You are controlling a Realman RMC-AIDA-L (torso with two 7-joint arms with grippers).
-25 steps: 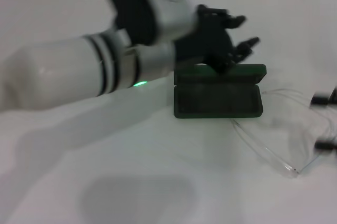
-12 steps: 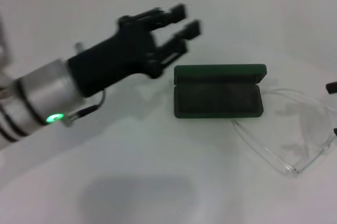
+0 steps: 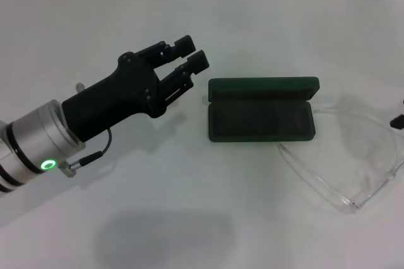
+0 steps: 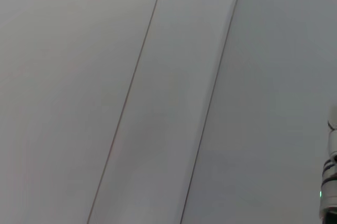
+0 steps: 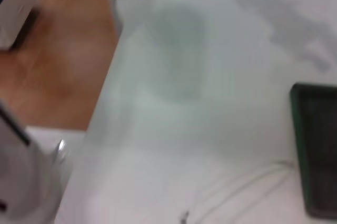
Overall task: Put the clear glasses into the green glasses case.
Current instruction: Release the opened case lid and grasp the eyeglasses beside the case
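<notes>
No lettering, brand mark or number can be read anywhere: the open green glasses case (image 3: 261, 111) on the white counter (image 3: 189, 218) shows no legible writing.

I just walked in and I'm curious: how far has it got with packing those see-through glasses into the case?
Done: the green glasses case lies open on the table. In hand: nothing; the left gripper hovers empty, open, left of the case. Left: the clear glasses lie outside, right of the case, so picking them up and placing them inside remains. The right gripper barely shows at the edge.
</notes>
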